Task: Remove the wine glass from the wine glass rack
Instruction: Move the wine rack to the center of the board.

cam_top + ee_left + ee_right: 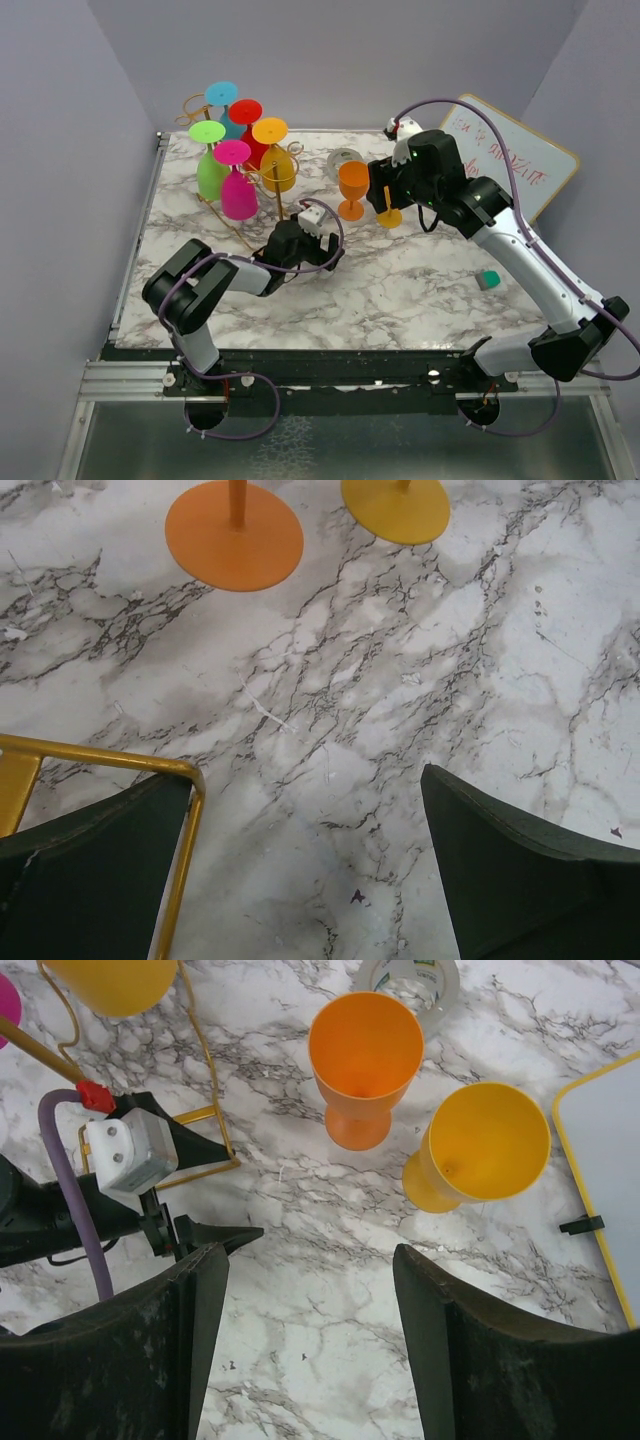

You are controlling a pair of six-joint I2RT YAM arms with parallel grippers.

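left fingers gape by wine glass rack corner, hidden overhead.

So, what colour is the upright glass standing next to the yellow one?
Orange. The wine glass shows best in the right wrist view.

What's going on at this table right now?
Two robot arms are unloading a wine glass rack. An orange glass and a yellow glass stand upright on the table, off the rack; five more glasses hang upside down on it. The right end effector hovers open near those two, holding nothing. The left end effector sits open at the rack's base corner, also empty.
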